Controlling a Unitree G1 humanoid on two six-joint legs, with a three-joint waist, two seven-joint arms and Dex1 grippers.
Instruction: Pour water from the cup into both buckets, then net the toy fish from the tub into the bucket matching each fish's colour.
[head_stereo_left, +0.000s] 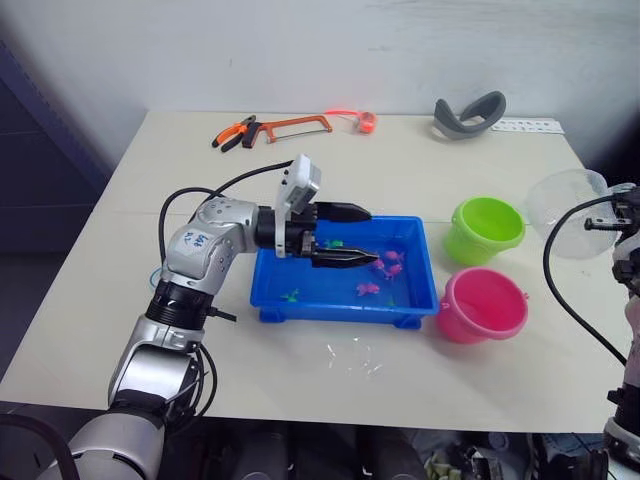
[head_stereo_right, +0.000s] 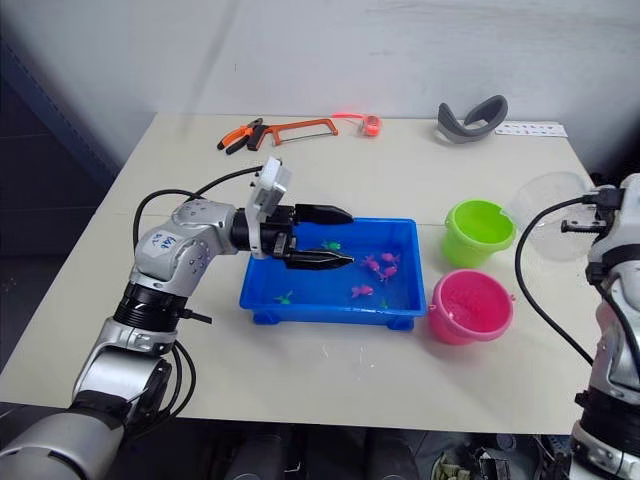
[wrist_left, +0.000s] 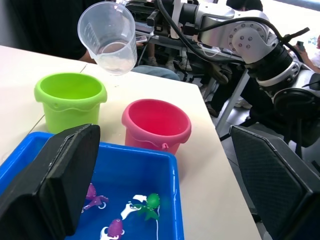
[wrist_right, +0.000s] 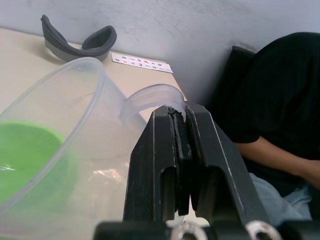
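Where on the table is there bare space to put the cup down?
Bare table lies in front of the blue tub and between the tub and the hacksaw. It is crowded around the green bucket and pink bucket.

The left arm reached forward and inward, elbow bent, wrist level. Its left gripper (head_stereo_left: 352, 235) held its 2 black fingers (wrist_left: 57, 182) spread wide apart with nothing between them. The right arm stood raised at the right side, and the right gripper (wrist_right: 181, 150) had its fingers pressed together on the handle of the wide clear plastic cup (head_stereo_left: 566, 212).
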